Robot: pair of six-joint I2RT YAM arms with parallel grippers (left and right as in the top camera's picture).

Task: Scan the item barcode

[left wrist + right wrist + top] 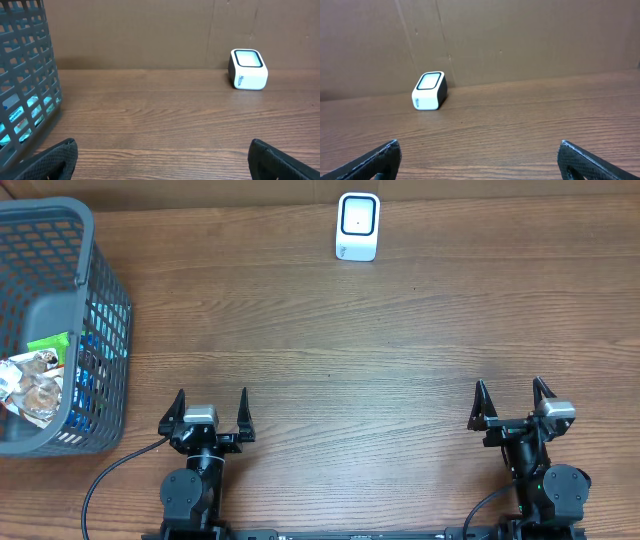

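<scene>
A grey plastic lattice basket [100, 300] stands at the left end of the brown wood-grain table [330, 340], and the overhead frame cuts off its left side. The goods to scan lie inside it: a bright green packet [50, 342], a crinkled silvery foil wrapper [28, 385] and some blue packets [88, 370] seen mostly through the mesh. No barcode can be made out on any of them. The left wrist view shows only the basket's wall, with turquoise patches behind its holes.

A small white box-shaped scanner [358, 226] with a dark-rimmed window sits at the table's far edge, near the middle, close to a brown cardboard wall [520, 35]. It is well apart from the basket and from both arms.

The left gripper [212, 395] and the right gripper [509, 385] sit at the near edge, each with its jaws spread wide over bare wood. In the wrist views only the black fingertips [55, 160] show, cropped at the bottom corners. A black cable [100, 480] curves from the left arm and runs out of frame.
</scene>
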